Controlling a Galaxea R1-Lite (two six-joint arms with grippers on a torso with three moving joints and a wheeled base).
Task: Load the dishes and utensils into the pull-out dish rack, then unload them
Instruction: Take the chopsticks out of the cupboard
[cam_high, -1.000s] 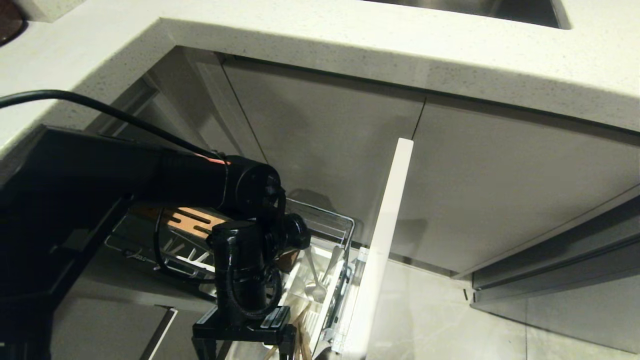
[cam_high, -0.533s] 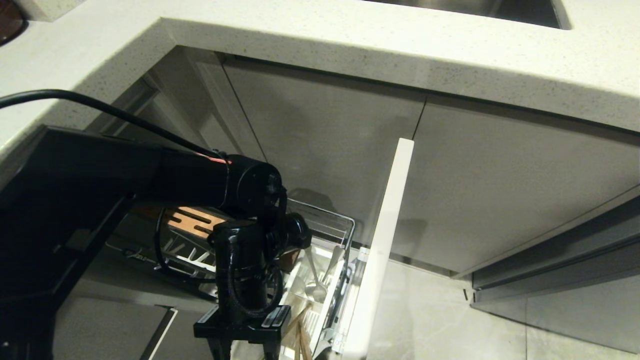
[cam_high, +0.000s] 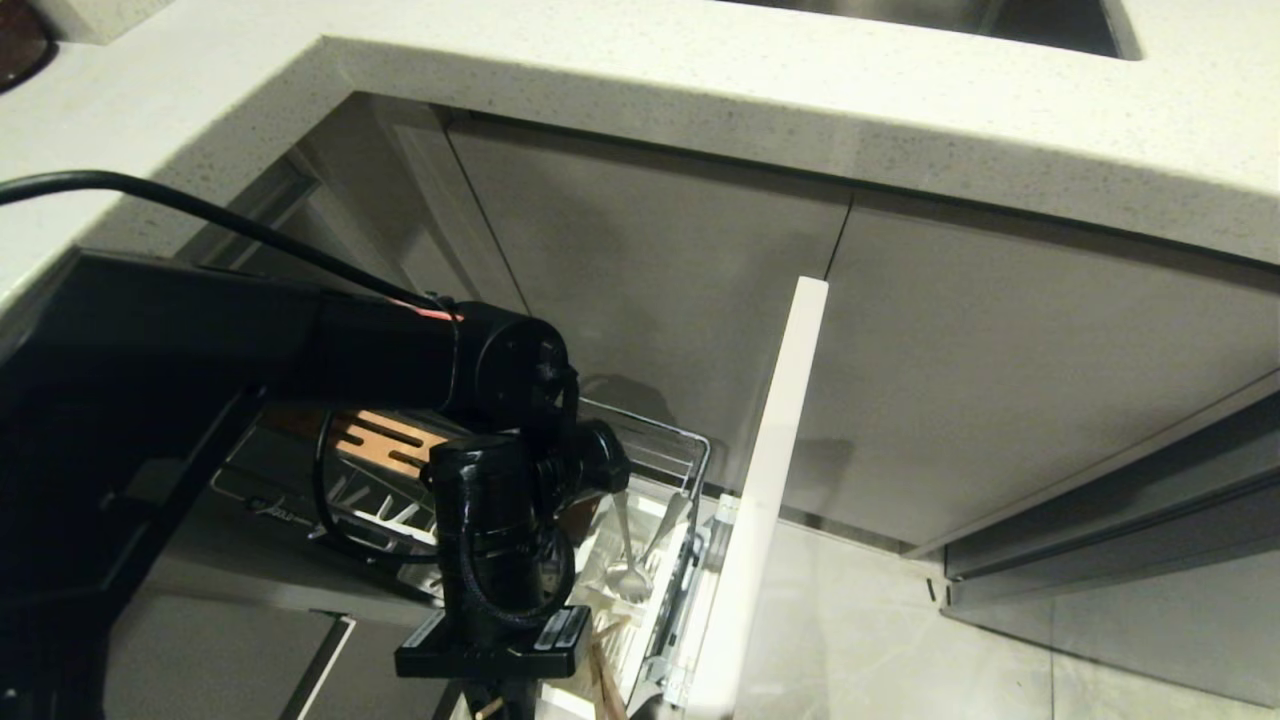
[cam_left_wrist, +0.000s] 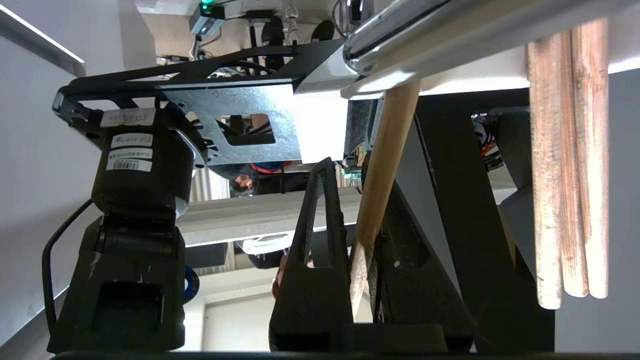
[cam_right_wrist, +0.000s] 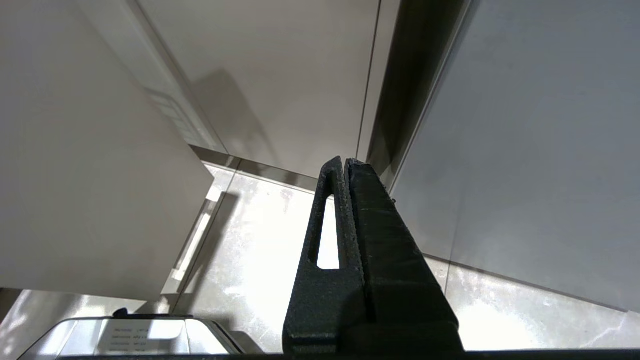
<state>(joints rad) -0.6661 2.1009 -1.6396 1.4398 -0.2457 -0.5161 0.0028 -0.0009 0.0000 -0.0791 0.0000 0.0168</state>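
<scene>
I see the pull-out dish rack (cam_high: 655, 445) drawn out at lower centre of the head view, its pale drawer front (cam_high: 765, 480) running diagonally up the middle. One wooden slotted strip (cam_high: 385, 440) shows at left centre behind my left arm, one white cutlery caddy (cam_high: 640, 590) at bottom centre.

Count in the caddy from the head view: two silver metal utensils (cam_high: 630, 560) standing in it; I can't tell which is the fork. Chopstick ends (cam_high: 603, 680) poke up at the bottom edge.

Left gripper (cam_left_wrist: 362, 250): in the left wrist view its two fingers are pinched on one wooden chopstick (cam_left_wrist: 382, 175), which runs diagonally up the centre to the chrome rail (cam_left_wrist: 395, 30). Three more wooden sticks (cam_left_wrist: 570, 165) hang at the right of that frame, apart from the gripped one.

Right gripper (cam_right_wrist: 347, 200): fingers pressed together, holding nothing, pointing at the floor tiles (cam_right_wrist: 260, 260) and cabinet fronts, centre of the right wrist view.

Plate and bowl: not visible in any view.
</scene>
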